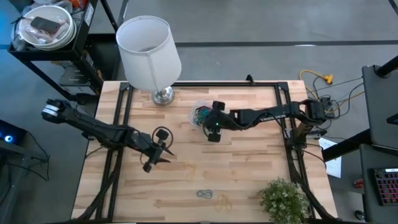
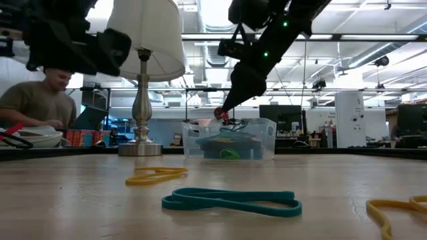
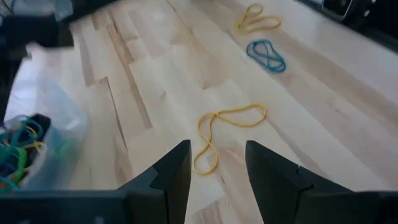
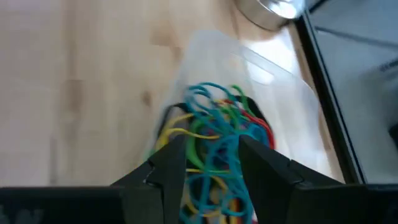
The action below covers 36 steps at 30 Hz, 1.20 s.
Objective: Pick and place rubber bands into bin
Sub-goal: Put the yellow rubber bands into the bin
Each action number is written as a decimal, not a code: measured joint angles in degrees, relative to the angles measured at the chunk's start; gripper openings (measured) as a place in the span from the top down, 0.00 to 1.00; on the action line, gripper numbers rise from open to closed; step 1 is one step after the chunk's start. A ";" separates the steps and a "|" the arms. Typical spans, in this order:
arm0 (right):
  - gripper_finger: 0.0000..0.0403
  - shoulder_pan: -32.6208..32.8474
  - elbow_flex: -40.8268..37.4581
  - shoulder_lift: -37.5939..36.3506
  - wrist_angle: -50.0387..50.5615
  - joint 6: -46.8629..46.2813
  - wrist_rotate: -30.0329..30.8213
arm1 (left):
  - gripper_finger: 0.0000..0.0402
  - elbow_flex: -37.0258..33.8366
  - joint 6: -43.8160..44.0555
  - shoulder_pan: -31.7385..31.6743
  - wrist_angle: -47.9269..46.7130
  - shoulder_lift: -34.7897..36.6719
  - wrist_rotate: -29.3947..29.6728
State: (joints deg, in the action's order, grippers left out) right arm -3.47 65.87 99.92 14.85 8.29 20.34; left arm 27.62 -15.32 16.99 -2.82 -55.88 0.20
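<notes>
While the right tool (image 1: 206, 118) is held directly above the bin (image 1: 200, 116), its fingers (image 4: 171, 163) are seen spread apart in the right wrist view, with nothing pinched between them and a tangle of rubber bands (image 4: 214, 134) in blue, green, yellow and red heaped in the tub just beneath. The bin, a small clear tub, is placed near the far middle of the bench (image 1: 249, 174), close beside the metal foot of a lamp (image 1: 149, 53) with a white shade. From the low view, the tip of the right tool is seen poised just over the bin's rim. The left tool (image 1: 165, 157) is held over the bench, well apart from the bin, with its fingers (image 3: 177, 171) spread and empty; a loose yellow band (image 3: 224, 127) lies on the wood just ahead of them. Farther toward the near edge, a teal band (image 3: 267, 55) and another yellow band (image 3: 256, 18) are found lying close together. A person (image 2: 37, 100) is seated beyond the bench.
</notes>
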 joint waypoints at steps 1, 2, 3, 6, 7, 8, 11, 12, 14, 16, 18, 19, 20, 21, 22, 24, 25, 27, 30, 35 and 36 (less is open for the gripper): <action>0.65 0.83 0.00 -0.02 0.06 0.52 0.00 | 0.66 0.00 0.05 0.00 0.25 -1.01 0.01; 0.66 1.68 0.00 -0.02 0.26 0.77 0.02 | 0.66 0.00 0.08 0.02 0.71 -2.03 0.01; 0.67 2.59 0.00 -0.02 0.45 0.95 0.04 | 0.66 0.00 0.17 0.01 1.34 -3.05 -0.04; 0.69 5.51 0.00 -0.09 1.76 1.05 0.07 | 0.66 0.00 1.85 0.00 3.63 -6.62 -0.10; 0.69 6.48 0.00 -0.11 2.12 0.91 0.11 | 0.66 0.00 2.32 0.00 4.54 -7.90 -0.08; 0.70 7.45 0.00 -0.11 2.48 0.74 0.11 | 0.66 0.00 2.79 0.00 5.65 -9.36 -0.10; 0.72 10.22 0.00 -0.11 4.31 -0.60 0.15 | 0.66 0.00 2.98 0.00 9.77 -14.31 -0.10; 0.73 11.07 0.00 -0.11 4.99 -1.43 0.14 | 0.66 0.00 2.96 0.00 11.61 -16.11 -0.10; 0.74 12.56 0.00 -0.11 6.21 -3.13 0.15 | 0.66 0.17 2.73 0.00 15.09 -19.74 -0.10; 0.75 13.95 0.01 -0.11 7.01 -4.05 0.17 | 0.66 0.74 1.51 0.00 17.09 -22.96 -0.08; 0.76 15.26 0.00 -0.11 7.69 -4.53 0.19 | 0.66 1.82 0.21 0.00 18.77 -25.87 -0.08; 0.76 15.87 0.00 -0.11 7.69 -4.85 0.19 | 0.66 2.43 -0.23 0.00 19.00 -27.06 -0.08; 0.77 16.41 0.00 -0.13 7.65 -5.13 0.17 | 0.66 3.11 -0.44 0.00 19.18 -28.19 -0.08; 0.77 16.92 0.00 -0.18 7.65 -5.19 0.17 | 0.66 3.84 -0.53 0.01 19.36 -29.31 -0.08; 0.78 17.36 0.02 -0.20 7.64 -5.18 0.18 | 0.66 4.48 -0.58 0.01 19.34 -30.37 -0.08; 0.78 18.21 0.21 -0.22 7.67 -5.13 0.18 | 0.66 5.55 -0.62 -0.02 19.22 -32.48 -0.06; 0.79 18.56 0.38 -0.34 7.67 -5.13 0.20 | 0.66 6.10 -0.62 -0.08 19.25 -33.51 -0.06; 0.80 19.06 0.97 -0.63 7.67 -5.21 0.20 | 0.66 6.95 -0.60 -0.36 19.25 -35.55 -0.04; 0.81 19.86 1.74 -1.53 7.40 -5.32 0.24 | 0.66 7.95 -0.04 -1.28 19.12 -38.27 -0.04; 0.83 21.63 2.85 -2.39 7.26 -5.50 0.29 | 0.66 9.35 2.26 -3.38 19.27 -40.56 -0.42; 0.83 22.01 3.03 -2.45 7.27 -5.49 0.30 | 0.66 9.56 2.83 -3.84 19.14 -40.87 -0.30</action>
State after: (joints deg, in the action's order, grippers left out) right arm 18.54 68.90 97.47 22.12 2.80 20.64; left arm 37.18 -12.49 13.15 16.32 -96.75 -0.10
